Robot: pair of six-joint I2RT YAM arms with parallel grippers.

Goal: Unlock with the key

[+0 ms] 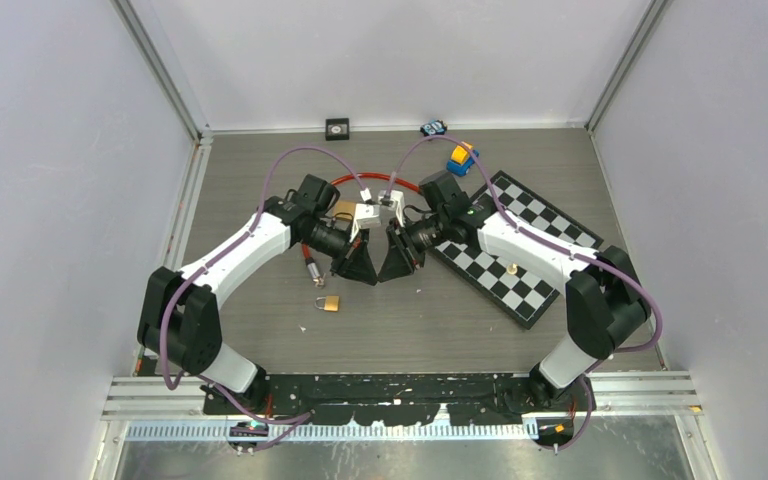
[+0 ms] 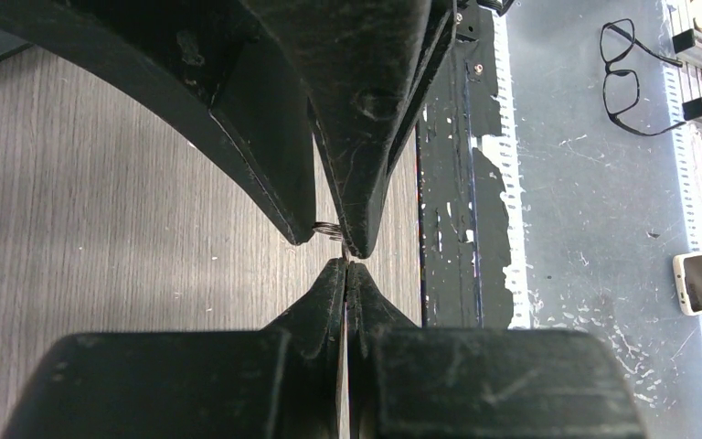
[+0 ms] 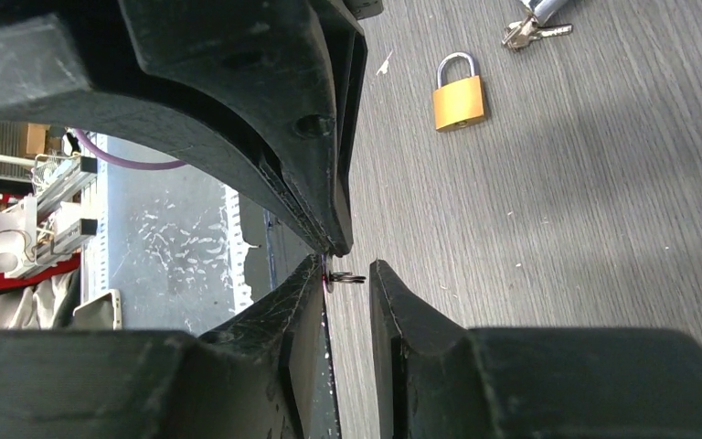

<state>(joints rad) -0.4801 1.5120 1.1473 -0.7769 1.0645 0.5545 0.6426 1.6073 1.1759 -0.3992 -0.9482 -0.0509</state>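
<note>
Grey wood-look table (image 1: 260, 335). The left gripper (image 2: 346, 267) was pinched tight on the key ring (image 3: 349, 278), right gripper (image 3: 347, 274) part spread around it, and the padlock (image 1: 330, 302) lay flat nearby, clear of both.

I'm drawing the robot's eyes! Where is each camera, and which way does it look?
Top external: above and behind the arms, looking down at the table; both arms show, left gripper and right gripper tip to tip.
Left wrist: on that wrist, looking past its own shut fingers at the right gripper and the table's near edge.
Right wrist: on that wrist, looking past its own parted fingers at the left gripper and padlock.
Shared: both wrist views show the small ring.
</note>
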